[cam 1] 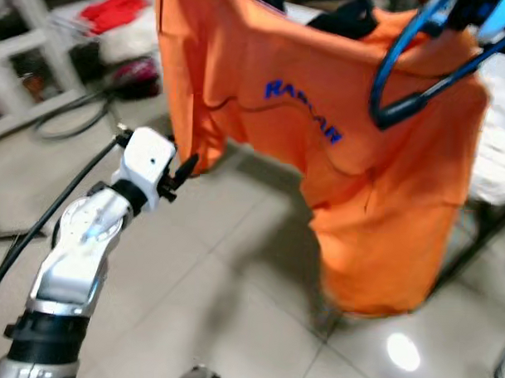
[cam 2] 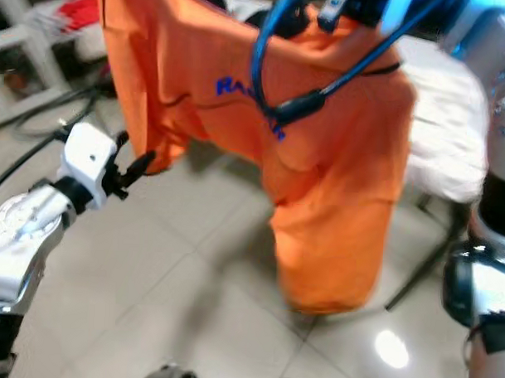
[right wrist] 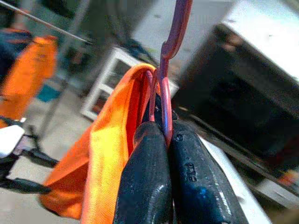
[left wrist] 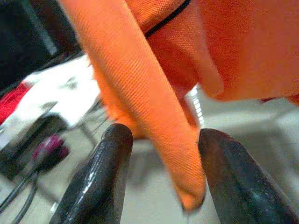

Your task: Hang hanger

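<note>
An orange shirt [cam 1: 352, 184] with blue lettering hangs in the air in front of me, draped on a red hanger [cam 1: 409, 99]. In the right wrist view my right gripper [right wrist: 166, 135] is shut on the hanger's thin hook [right wrist: 174, 32], with orange cloth beside its fingers. My left gripper [cam 1: 185, 172] is raised at the shirt's lower left edge. In the left wrist view its fingers [left wrist: 105, 172] stand open, and a fold of the orange cloth [left wrist: 154, 116] hangs down between them.
A white shelf [cam 1: 25, 57] with red clothes [cam 1: 118, 6] stands at the back left, and a black cable [cam 1: 72, 120] lies on the tiled floor. A white-covered table [cam 1: 502, 156] with dark legs stands on the right.
</note>
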Controlling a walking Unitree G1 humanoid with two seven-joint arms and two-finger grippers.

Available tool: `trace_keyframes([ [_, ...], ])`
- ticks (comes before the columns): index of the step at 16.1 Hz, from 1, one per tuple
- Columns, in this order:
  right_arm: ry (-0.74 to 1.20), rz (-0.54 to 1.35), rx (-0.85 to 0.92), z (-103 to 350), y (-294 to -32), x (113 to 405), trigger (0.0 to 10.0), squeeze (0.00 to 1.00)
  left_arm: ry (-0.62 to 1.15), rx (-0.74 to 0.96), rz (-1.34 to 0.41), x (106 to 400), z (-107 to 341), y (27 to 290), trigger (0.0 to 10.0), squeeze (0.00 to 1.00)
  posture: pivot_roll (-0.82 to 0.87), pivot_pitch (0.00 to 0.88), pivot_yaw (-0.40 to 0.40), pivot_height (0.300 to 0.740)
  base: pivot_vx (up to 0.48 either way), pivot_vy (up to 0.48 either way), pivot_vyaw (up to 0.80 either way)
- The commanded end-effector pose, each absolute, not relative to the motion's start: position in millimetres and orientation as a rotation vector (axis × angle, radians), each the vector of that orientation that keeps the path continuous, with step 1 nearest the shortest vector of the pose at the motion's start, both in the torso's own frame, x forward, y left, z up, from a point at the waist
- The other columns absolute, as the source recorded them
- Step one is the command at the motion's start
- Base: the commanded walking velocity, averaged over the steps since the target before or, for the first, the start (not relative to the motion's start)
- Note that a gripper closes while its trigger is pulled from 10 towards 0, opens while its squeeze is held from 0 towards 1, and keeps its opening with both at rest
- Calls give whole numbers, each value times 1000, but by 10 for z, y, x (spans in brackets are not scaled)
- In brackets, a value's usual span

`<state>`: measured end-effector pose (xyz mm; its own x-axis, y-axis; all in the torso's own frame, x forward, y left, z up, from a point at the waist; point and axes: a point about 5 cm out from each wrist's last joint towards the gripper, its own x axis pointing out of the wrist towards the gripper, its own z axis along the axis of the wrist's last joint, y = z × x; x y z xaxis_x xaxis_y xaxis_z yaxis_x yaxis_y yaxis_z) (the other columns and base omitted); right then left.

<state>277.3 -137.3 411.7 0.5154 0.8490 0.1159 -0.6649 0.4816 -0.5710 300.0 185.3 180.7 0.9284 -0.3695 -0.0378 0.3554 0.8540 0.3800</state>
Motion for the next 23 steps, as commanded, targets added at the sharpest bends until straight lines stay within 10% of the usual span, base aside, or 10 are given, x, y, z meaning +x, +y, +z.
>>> trace_keyframes([
  [1,-474,946,-503,4213,-1393,2687,10000,0,-58,398,-371,2988,1863,1853,10000,0,-217,13,39,740,0,0,800],
  [10,-167,989,-451,3110,-1359,2724,10000,0,-1,430,-282,2749,1779,2101,10000,0,-164,0,-4,740,142,0,622],
  [23,111,194,-223,1574,-2175,2250,10000,0,114,171,-89,2503,1106,2032,10000,0,-146,36,16,740,270,0,0],
])
